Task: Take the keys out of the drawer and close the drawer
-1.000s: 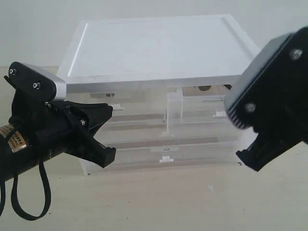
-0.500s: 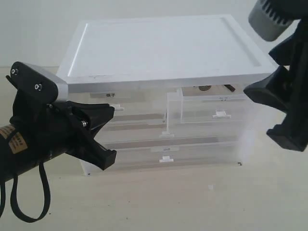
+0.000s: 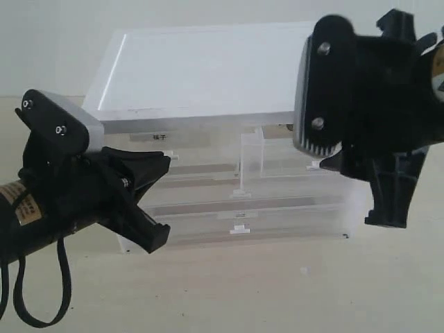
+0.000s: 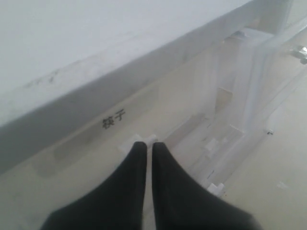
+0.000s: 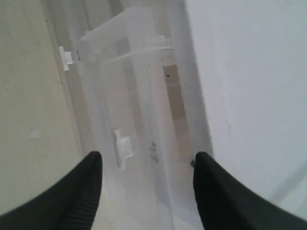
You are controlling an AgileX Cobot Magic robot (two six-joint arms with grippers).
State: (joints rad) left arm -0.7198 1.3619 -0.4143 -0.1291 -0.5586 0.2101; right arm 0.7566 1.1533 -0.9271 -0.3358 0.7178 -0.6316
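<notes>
The drawer (image 3: 274, 152), translucent with a small white tab handle (image 5: 122, 146), stands pulled partway out of the cabinet's upper right. My right gripper (image 5: 147, 160) hangs open just in front of it, fingers wide apart with nothing between them; in the exterior view that gripper (image 3: 386, 208) covers the drawer's right end. Of the keys, only a small silvery bit (image 4: 300, 51) shows, inside the drawer. My left gripper (image 4: 147, 143) is shut, its tips (image 3: 164, 159) right at the white tab of the labelled drawer (image 4: 115, 119).
The clear plastic cabinet has a flat white top (image 3: 208, 69) that overhangs the drawers. Two full-width drawers (image 3: 239, 215) with white tabs lie below the half-width ones. The beige table (image 3: 263, 291) stretches in front of the cabinet.
My right arm has swung in from the right and now stands before the cabinet's right side, hiding part of the drawer. Its jaws stayed open. The left arm barely moved.
</notes>
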